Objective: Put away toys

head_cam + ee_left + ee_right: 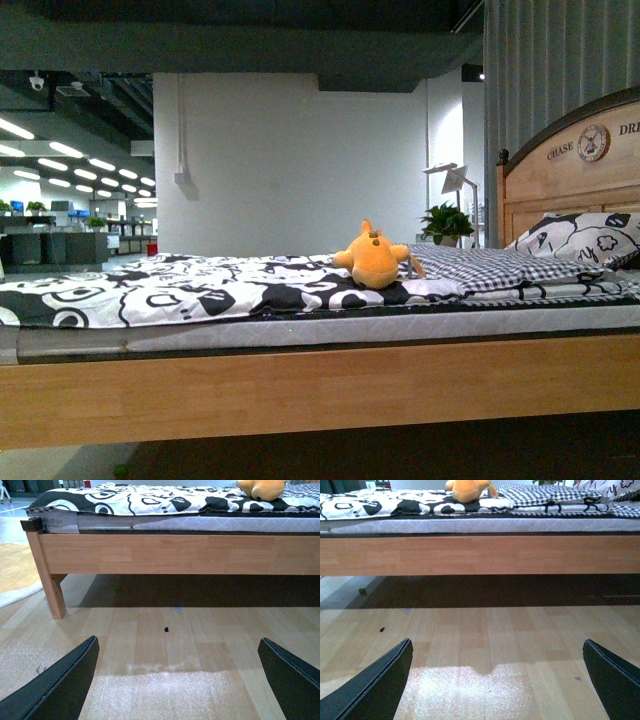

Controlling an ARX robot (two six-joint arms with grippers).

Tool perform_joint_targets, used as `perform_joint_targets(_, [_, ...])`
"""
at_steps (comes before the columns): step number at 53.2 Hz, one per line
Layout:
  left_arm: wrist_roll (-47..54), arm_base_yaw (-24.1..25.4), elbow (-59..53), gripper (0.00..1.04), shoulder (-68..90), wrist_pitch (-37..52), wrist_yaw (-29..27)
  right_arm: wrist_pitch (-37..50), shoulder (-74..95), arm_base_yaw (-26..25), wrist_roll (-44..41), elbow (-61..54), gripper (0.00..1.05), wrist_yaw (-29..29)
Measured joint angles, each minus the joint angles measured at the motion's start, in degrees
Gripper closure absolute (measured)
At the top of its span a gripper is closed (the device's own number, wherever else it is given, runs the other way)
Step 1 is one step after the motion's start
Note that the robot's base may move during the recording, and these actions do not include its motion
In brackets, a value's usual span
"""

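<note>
Front view gives me the orange plush toy (373, 258) lying on the bed (300, 390), where the black-and-white quilt (200, 290) meets a checked cover (480, 268). The wooden headboard (560, 180) stands at the right, a potted plant (446, 222) stands behind the bed, and a strip-lit office hall opens at the left. On the wrist views I see the left pincer (177, 640) and right pincer (497, 641) both released, spread wide with nothing between them, low over the wooden floor (165, 675) and facing the bed's side rail.
</note>
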Motion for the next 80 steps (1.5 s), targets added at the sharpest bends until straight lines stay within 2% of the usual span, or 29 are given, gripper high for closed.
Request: perform_joint_targets(80, [0.0, 0.0, 0.02, 0.06, 0.0, 0.0, 0.0, 0.0, 0.0, 0.0, 0.0, 0.0, 0.0, -0.02])
